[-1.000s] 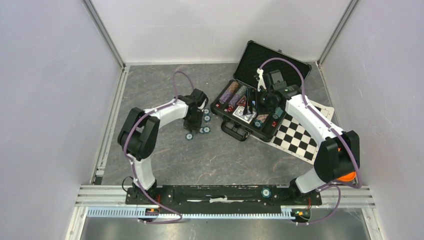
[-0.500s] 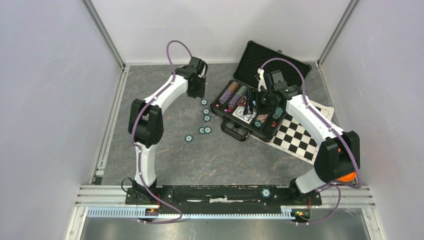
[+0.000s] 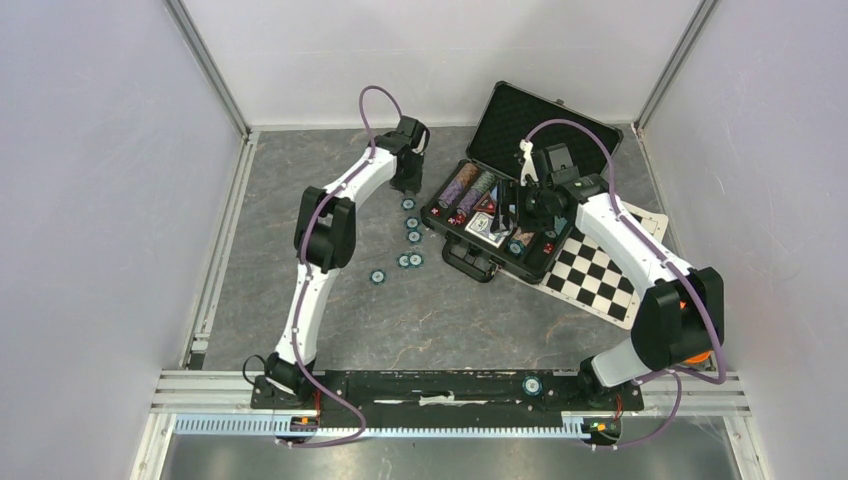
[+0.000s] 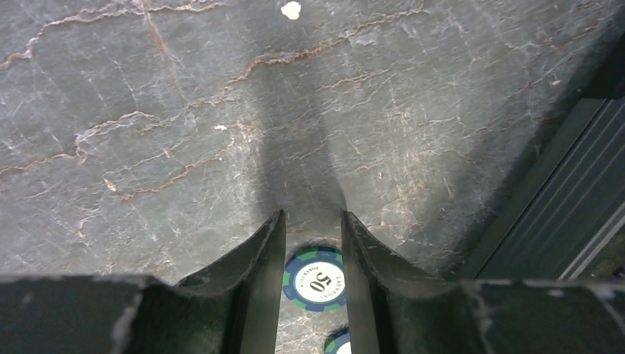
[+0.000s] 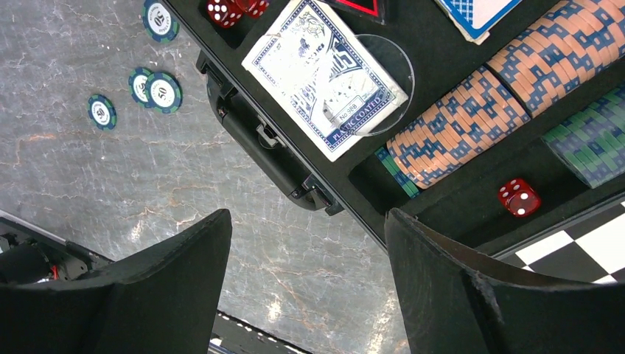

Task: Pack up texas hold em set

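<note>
Noted left hand point(image 3: 407, 182) shifted within the last second from lower centre, over the loose chips point(image 3: 404, 261), to upper centre, just left of the case point(image 3: 540, 120). Fingers part-spread, nothing seen pinched, one teal chip point(image 4: 315, 279) lying flat beneath the gap. Counted six chips trailing across the tabletop point(image 3: 450, 320), apparently none collected. Found right hand point(image 5: 306, 215) unmoved above the open case, spread wide, empty. Judged packing incomplete.

Recorded materials: marbled grey stone-look tabletop; round, edge-striped chips; rigid black case, foam-lined lid raised at upper right; glossy card deck point(image 5: 324, 74); red cube dice point(image 5: 518, 198); chip rows point(image 5: 457, 125) ribbed, snug in slots.
</note>
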Action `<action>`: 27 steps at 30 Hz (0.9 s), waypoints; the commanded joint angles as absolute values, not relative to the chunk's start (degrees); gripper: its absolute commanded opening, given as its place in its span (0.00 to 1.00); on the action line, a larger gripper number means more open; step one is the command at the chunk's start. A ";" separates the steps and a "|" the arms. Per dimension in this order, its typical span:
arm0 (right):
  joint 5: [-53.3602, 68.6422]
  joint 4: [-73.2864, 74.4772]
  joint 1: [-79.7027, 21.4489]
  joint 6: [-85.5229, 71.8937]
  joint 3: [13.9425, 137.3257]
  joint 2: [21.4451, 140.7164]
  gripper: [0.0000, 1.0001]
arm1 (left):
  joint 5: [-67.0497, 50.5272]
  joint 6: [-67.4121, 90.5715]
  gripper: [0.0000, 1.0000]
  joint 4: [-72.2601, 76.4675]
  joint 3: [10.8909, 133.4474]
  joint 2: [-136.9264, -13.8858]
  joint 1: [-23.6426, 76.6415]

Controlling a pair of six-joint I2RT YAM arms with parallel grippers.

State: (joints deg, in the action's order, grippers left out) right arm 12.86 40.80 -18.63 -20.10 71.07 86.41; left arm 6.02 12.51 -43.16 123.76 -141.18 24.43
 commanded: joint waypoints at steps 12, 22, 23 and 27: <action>13.95 38.07 -18.19 -20.81 70.25 84.38 0.81 | 0.36 5.24 0.37 -41.75 96.90 -126.08 27.10; 15.51 36.88 -18.19 -21.78 69.96 84.45 0.80 | -6.55 6.46 0.38 -37.92 80.49 -114.49 28.89; 15.52 36.70 -18.20 -21.83 69.98 84.33 0.81 | -6.16 7.24 0.38 -37.82 79.16 -113.24 28.91; 15.70 35.92 -18.18 -22.33 69.72 84.25 0.80 | -6.24 9.42 0.39 -35.37 76.43 -108.68 28.49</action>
